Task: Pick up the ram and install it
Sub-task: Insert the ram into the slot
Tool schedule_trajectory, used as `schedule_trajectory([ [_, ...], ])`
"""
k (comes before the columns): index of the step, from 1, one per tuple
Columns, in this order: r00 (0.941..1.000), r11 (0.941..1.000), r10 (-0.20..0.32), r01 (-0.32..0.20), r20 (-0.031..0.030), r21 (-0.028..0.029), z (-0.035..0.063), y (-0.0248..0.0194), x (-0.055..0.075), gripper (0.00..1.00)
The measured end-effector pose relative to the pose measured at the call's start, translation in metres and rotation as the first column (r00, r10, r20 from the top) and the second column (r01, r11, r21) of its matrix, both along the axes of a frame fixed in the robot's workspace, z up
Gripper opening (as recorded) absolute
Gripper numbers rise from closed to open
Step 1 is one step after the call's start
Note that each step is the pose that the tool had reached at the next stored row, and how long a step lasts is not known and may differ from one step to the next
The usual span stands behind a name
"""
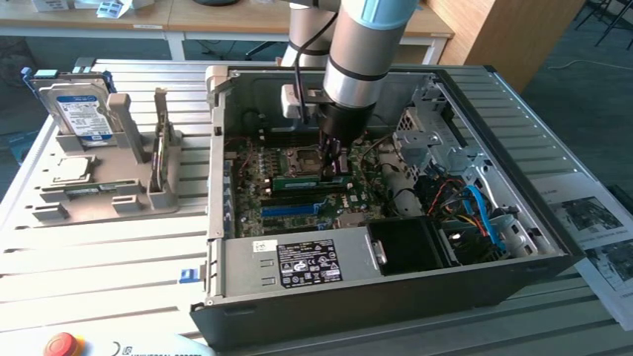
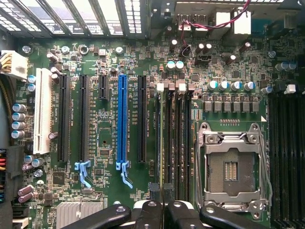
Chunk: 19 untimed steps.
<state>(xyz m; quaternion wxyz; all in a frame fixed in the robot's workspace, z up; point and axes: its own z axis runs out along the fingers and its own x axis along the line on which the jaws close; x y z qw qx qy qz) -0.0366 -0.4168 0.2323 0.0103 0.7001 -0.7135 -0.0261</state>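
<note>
Gripper (image 1: 334, 170) is reaching down into the open PC case (image 1: 396, 300), jaws nearly closed and pinching the ram (image 1: 310, 180), which is standing on edge over the memory slots just beside the empty CPU socket (image 1: 302, 158).

Motherboard (image 2: 143, 183) was dark green, with one bright blue slot (image 2: 122, 119) and one white slot (image 2: 43, 109). The ram (image 1: 308, 181) was green too, gripper (image 2: 163, 193) mostly black, case (image 1: 396, 304) dark grey-ish.
</note>
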Motion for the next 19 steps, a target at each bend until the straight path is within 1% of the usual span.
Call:
schedule_trajectory([
  [14,1.0,1.0,0.003,-0.003,0.0002,0.0,-0.0002,-0.0004,-0.0012,0.12],
  [19,1.0,1.0,0.003,-0.003,0.0003,0.0002,-0.001,0.0005,-0.0012,0.12],
])
